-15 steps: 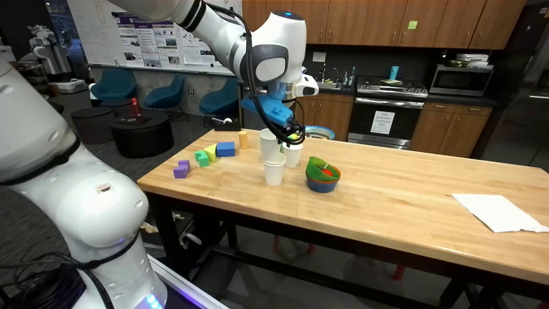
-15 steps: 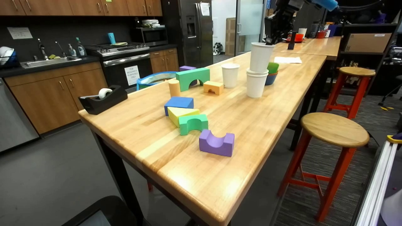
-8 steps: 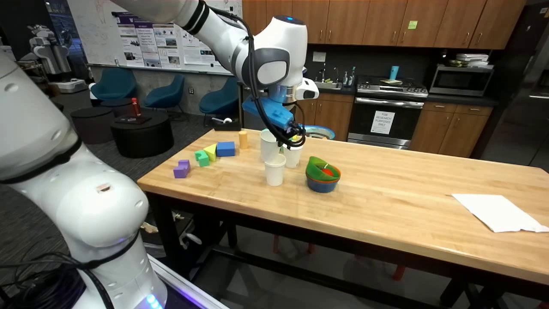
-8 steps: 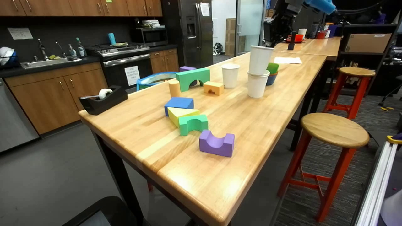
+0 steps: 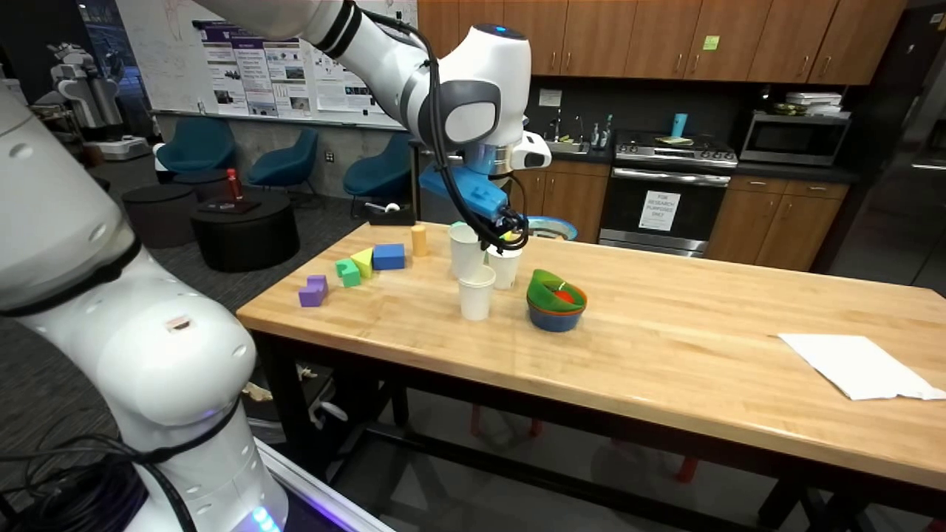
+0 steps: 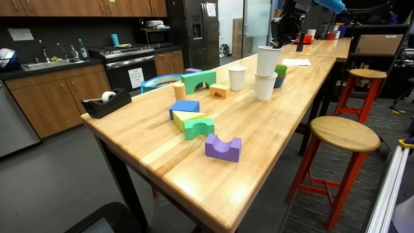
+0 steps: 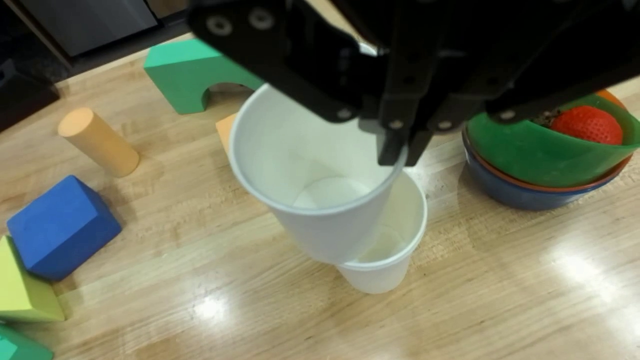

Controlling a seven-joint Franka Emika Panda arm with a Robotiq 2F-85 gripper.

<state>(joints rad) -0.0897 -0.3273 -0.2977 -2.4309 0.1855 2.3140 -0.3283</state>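
Here you are, operator, with your jaws clenched on the rim of a white cup (image 7: 306, 155), held in the middle of the wrist view. One fingertip (image 7: 391, 151) sits inside the wall, its partner just outside, the thin side pinched between them. Your cup hangs mouth up, its base overlapping a lower white cup (image 6: 265, 88) that stands upright on the bench (image 5: 687, 318); you can't tell whether base and rim touch. A third white cup (image 6: 237, 78) stands near that pair in both exterior views.

Swing to the right of the wrist view: you have a green bowl (image 7: 542, 150) tipped inside a blue bowl (image 7: 522, 197), with a red strawberry (image 7: 589, 125) in the green one. On the left, you see an orange cylinder (image 7: 102, 145), a blue block (image 7: 62, 227) and a yellow wedge (image 7: 27, 295), and at the upper left a green arch (image 7: 187, 70).

In an exterior view, you find a small orange arch (image 6: 220, 90) just beside the green one, a purple block (image 6: 223, 149) low in the centre, and a tape dispenser (image 6: 106, 104) at the left. Your white sheet (image 5: 857, 363) lies at the lower right.
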